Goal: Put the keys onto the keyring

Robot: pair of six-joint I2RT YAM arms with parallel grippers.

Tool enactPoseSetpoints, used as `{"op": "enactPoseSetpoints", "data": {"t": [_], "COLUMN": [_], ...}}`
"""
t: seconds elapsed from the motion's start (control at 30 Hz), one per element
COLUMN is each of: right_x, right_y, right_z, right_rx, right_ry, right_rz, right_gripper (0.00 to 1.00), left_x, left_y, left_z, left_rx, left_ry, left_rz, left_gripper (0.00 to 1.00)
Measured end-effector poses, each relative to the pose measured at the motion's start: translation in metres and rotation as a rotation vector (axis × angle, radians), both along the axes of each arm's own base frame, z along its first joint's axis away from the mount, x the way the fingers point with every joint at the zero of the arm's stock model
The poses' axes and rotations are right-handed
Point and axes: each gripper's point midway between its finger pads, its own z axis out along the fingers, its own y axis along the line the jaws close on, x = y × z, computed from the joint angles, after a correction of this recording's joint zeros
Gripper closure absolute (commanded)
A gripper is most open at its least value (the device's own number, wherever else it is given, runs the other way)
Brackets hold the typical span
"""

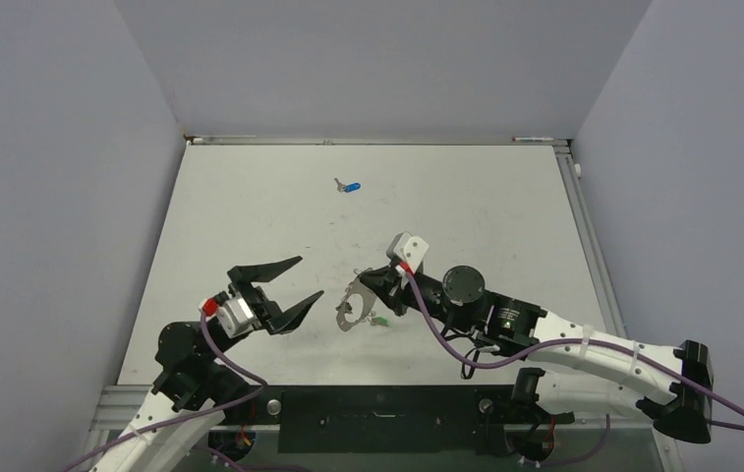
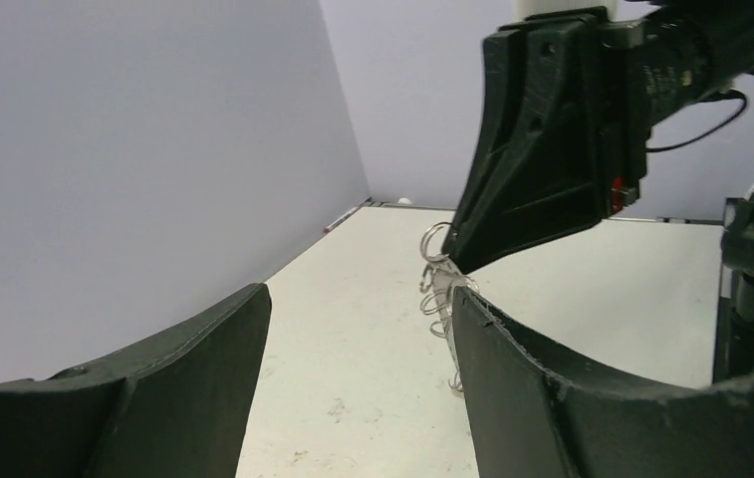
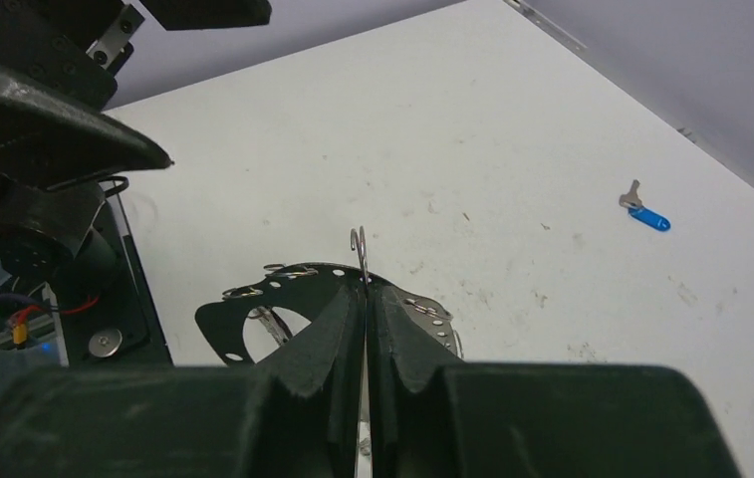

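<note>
Silvery keyring (image 1: pixel 350 313) is pinched in the right gripper (image 1: pixel 369 287); left gripper (image 1: pixel 311 276) gapes wide just left of it; blue key (image 1: pixel 350 186) lies far back on the table (image 1: pixel 505 206).

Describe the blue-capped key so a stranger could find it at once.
Start at the white table and look to its far half. Lying alone there is the blue key, a tiny silver blade with a blue plastic head. The green key hangs from the keyring; the blue one has nothing around it.

Robot lab cell, grey partition walls (image 1: pixel 53 147), scuffed white table (image 1: pixel 250 216)
</note>
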Motion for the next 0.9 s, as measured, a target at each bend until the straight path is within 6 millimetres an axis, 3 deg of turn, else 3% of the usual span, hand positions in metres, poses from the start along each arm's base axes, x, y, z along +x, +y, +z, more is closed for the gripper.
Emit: {"op": "enactPoseSetpoints", "data": {"t": [0.23,0.4,0.63,0.73,0.8,0.87,0.9], "right_x": [0.012,0.023,0.040,0.044,0.045,0.045,0.045], "right_y": [-0.026,-0.054,-0.090,-0.101,-0.106,-0.110,-0.112], "right_z": [0.001,0.008,0.004,-0.001,-0.003,-0.004,-0.004], "right_rx": [-0.013,0.001,-0.034,-0.063,-0.075,-0.078,-0.076], "right_ry": [0.009,0.004,0.016,0.028,0.031,0.036,0.041], "right_rz": [-0.128,-0.260,-0.447,-0.502,-0.523,-0.537,-0.543], "right_gripper": [0.95,0.95,0.95,0.95,0.95,0.95,0.95], "left_x": [0.019,0.036,0.089,0.118,0.136,0.145,0.147], "left_y": [0.010,0.007,-0.001,0.002,0.002,0.001,0.000], "left_z": [0.001,0.006,0.035,0.025,0.006,-0.016,-0.028], "left_rx": [-0.065,-0.083,-0.040,-0.010,0.030,0.070,0.091], "left_ry": [0.087,0.205,0.501,0.639,0.734,0.816,0.858], "left_rz": [0.097,0.125,0.275,0.399,0.472,0.516,0.525], "left_gripper": [0.40,0.40,0.37,0.28,0.19,0.01,0.03]}}
